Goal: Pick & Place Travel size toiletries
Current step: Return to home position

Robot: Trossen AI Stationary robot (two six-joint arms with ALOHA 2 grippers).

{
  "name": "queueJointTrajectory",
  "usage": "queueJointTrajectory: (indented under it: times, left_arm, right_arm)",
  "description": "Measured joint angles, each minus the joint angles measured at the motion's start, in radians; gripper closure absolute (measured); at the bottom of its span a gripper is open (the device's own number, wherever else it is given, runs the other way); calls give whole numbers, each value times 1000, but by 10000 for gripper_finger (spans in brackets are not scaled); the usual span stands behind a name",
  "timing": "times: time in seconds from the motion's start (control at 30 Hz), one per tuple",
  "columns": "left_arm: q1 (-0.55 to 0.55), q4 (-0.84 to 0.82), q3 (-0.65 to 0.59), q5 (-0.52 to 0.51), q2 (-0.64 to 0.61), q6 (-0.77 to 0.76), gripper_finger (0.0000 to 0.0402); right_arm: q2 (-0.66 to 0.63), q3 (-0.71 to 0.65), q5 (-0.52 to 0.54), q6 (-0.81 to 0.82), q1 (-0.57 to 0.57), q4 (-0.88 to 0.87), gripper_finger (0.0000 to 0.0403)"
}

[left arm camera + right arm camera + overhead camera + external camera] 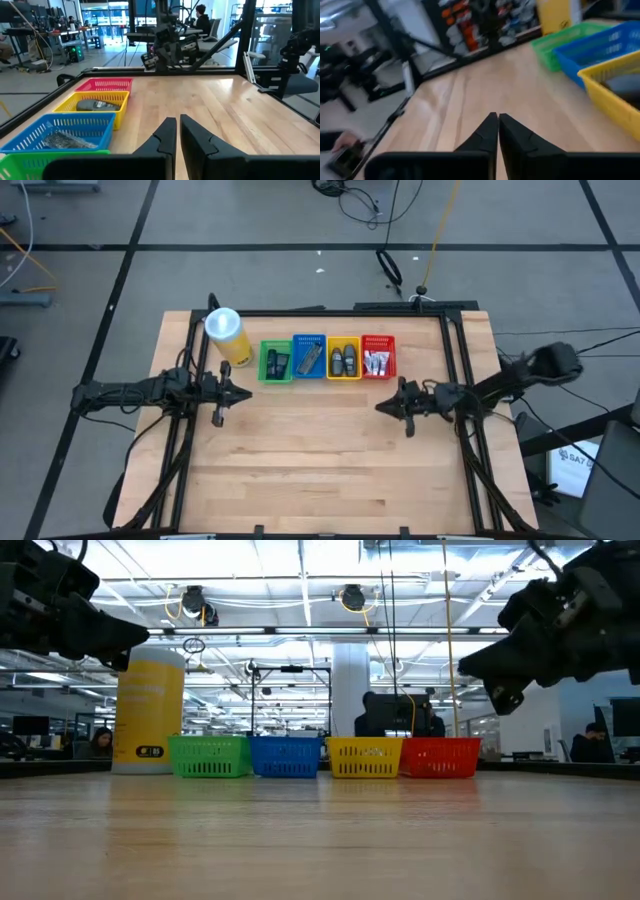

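The toiletries lie sorted in a row of four small baskets near the table's far edge. Dark items (276,362) are in the green one. Grey sachets (310,358) (65,140) fill the blue one. Dark grey oval sticks (343,361) (97,105) sit in the yellow one, and white tubes (377,362) in the red one. My left gripper (246,393) (177,131) hovers shut and empty, near the green basket's front. My right gripper (380,406) (497,122) hovers shut and empty in front of the red basket.
The baskets stand side by side: green (210,755), blue (287,755), yellow (364,756), red (440,756). A tall yellow canister with a white lid (225,335) (150,710) stands left of the green basket. Bare wooden tabletop (320,470) stretches toward the near edge.
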Motion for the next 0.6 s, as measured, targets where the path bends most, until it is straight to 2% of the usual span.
queueJointTrajectory:
  times: [0.1,0.2,0.47,0.6]
  left_arm:
    - [0,1,0,0,0,0,376]
    - [0,3,0,-4,0,0,376]
    - [0,2,0,-5,0,0,376]
    - [0,2,0,-5,0,0,376]
  right_arm:
    - [-127,9,-177,-21,-97,-138,389]
    - [-260,8,-267,-62,-180,-232,395]
    - [-582,-2,-272,-166,-274,-543,397]
    - [-702,-2,-272,-170,-281,-577,402]
